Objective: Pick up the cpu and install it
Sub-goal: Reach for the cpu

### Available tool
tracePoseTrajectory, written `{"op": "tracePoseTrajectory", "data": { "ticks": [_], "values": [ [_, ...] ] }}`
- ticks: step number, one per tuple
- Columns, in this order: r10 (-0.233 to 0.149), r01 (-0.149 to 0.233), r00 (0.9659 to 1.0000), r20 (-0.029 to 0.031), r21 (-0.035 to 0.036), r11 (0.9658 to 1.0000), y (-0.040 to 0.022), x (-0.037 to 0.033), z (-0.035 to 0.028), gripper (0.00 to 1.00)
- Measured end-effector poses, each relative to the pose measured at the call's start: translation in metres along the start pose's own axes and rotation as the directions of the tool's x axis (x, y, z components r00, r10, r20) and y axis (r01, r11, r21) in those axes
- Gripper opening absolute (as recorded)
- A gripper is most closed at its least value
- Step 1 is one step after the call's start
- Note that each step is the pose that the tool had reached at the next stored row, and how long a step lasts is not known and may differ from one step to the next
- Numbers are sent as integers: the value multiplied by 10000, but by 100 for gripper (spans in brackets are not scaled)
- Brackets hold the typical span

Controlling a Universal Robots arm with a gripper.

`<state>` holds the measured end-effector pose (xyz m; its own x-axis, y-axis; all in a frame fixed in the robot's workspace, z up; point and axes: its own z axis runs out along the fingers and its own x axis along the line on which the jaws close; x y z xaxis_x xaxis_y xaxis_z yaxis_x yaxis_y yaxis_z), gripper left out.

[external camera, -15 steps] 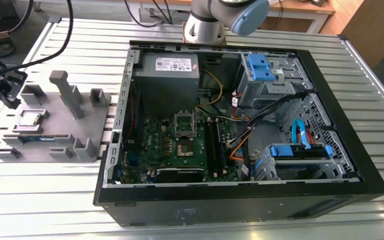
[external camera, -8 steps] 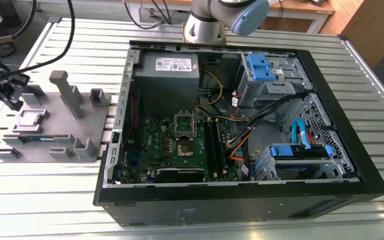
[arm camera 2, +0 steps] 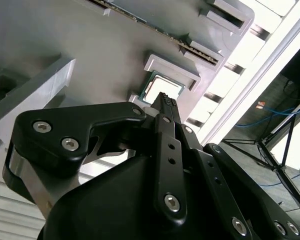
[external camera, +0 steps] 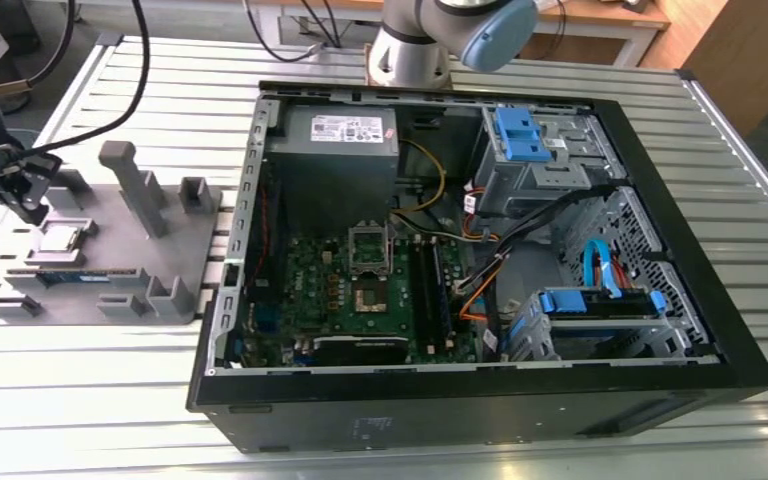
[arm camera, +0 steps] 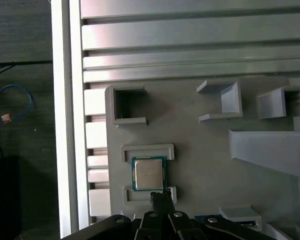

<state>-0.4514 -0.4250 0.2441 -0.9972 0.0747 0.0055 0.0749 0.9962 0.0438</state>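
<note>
The cpu is a small square chip with a silver top. It lies flat in a shallow holder on the grey fixture plate, at the exterior view's left. My gripper hangs just above the plate beside the chip, its black fingers pressed together with nothing between them. In both wrist views the cpu sits right beyond the gripper, apart from it. The motherboard's cpu socket lies inside the open computer case with its bracket raised.
Tall grey posts and small brackets stand on the fixture plate close to the gripper. A blue memory stick lies in a slot next to the cpu. A grey power supply, drive cages and cables fill the case. The slatted table's edge runs near the plate.
</note>
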Motion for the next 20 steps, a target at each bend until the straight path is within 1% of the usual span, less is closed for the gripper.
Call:
{"op": "tracePoseTrajectory", "data": {
  "ticks": [4, 10, 15, 20],
  "values": [
    [1, -1, 10000, 2, -2, 10000, 1, 1, 21, 11],
    [1, -1, 10000, 0, 0, 10000, 5, 7, 99, 11],
    [1, -1, 10000, -1, 1, 10000, 27, 41, 131, 11],
    [0, 0, 10000, 1, 0, 10000, 45, 73, 190, 11]
  ]
}}
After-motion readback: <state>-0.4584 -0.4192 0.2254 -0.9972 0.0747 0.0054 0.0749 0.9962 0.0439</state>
